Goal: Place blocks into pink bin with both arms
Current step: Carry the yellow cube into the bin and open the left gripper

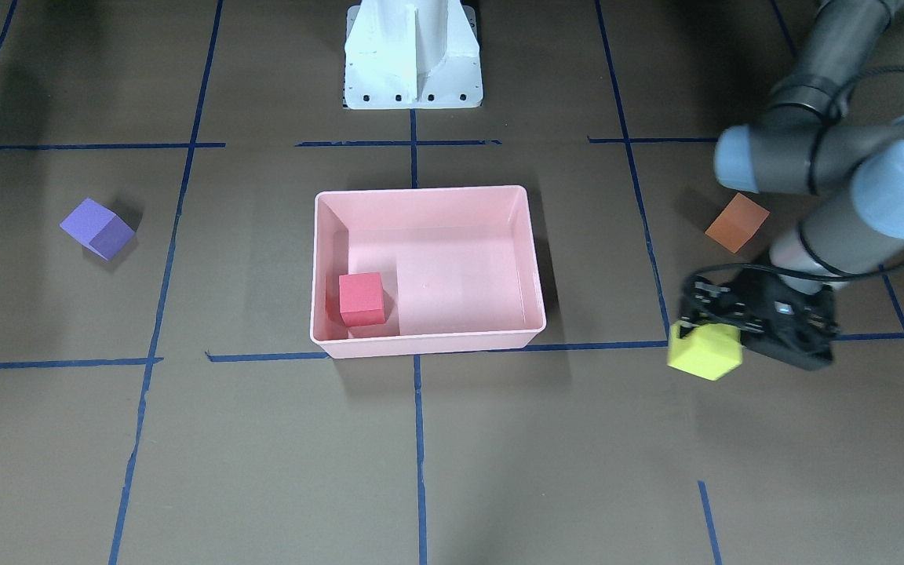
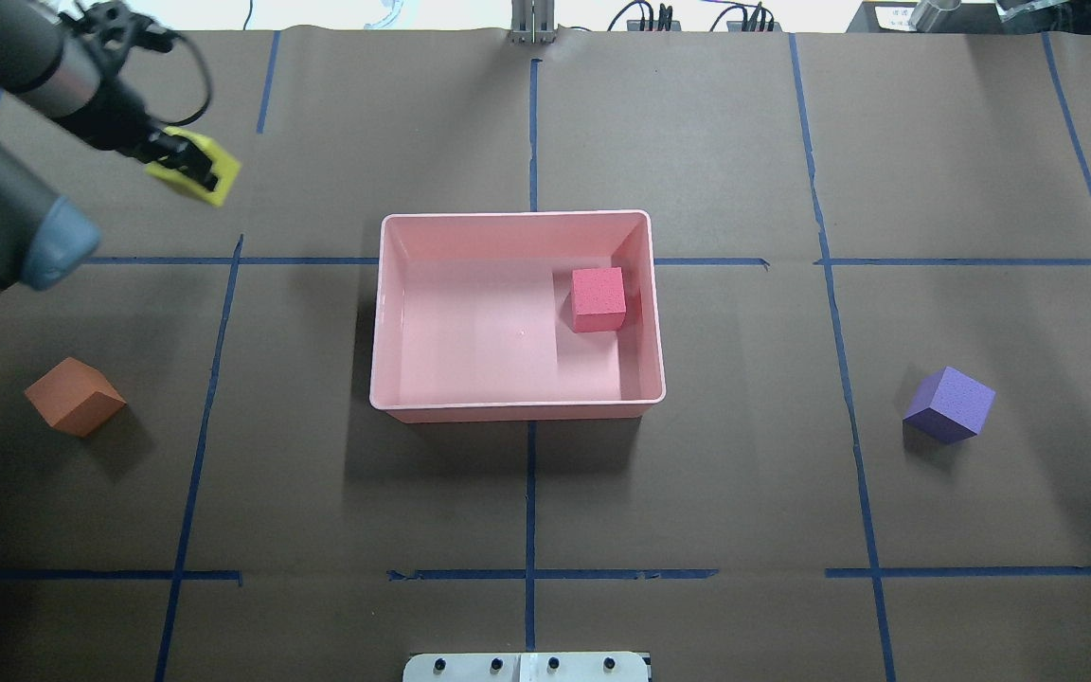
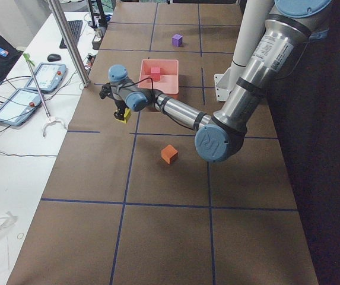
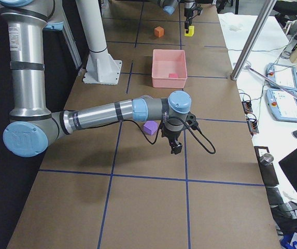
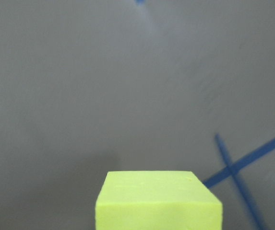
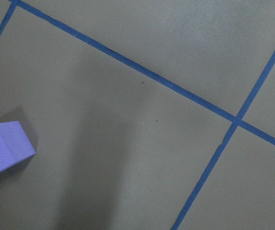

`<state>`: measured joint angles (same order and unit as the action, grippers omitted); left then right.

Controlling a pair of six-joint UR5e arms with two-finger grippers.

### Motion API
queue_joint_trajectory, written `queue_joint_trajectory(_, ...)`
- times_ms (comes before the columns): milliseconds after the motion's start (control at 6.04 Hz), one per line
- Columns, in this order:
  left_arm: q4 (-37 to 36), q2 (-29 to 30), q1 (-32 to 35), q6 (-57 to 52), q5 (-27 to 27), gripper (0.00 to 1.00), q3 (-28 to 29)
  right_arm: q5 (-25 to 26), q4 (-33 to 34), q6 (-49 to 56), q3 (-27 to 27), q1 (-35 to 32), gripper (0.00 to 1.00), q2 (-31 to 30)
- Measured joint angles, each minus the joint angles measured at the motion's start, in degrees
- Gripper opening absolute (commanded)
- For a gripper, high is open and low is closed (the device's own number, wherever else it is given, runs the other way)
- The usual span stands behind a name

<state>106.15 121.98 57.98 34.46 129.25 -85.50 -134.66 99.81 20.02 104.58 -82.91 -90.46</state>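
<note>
yellow-green block (image 1: 707,353), gripped by left tool (image 1: 701,329)

Even overhd light, soft shadows; L wrist view bg blurred.

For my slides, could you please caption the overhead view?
Left gripper holds yellow block; red block in bin; orange block and purple block outside.

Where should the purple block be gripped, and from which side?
Grip the purple block across two opposite upright faces, coming straight down from above. It seems to lie flat on the table, alone, but turned askew to the blue tape lines, so the wrist should probably rotate to meet flat faces, not corners.
</note>
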Motion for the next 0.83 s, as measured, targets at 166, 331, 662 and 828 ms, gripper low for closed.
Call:
queue_joint_trajectory(166, -4.7, 3.9, -3.6, 7.4, -2.0, 0.6, -2.9, -0.1, 0.1, -1.1, 0.1, 0.0, 1.0, 0.2)
queue_joint_trajectory(331, -10.9, 7.4, -8.3, 13.7, -6.0, 0.63, -6.0, -0.3, 0.0, -3.2, 0.4, 0.0, 1.0, 0.6)
queue_joint_trajectory(662, -19.4, 11.7, -15.2, 22.6, -11.5, 1.0, -8.4, -0.8, -0.2, -5.4, 0.8, -0.1, 1.0, 0.7)
queue_joint_trajectory(828, -20.3, 12.1, -16.3, 24.2, -12.0, 1.0, -8.6, -0.8, -0.2, -5.8, 0.9, 0.0, 1.0, 0.7)
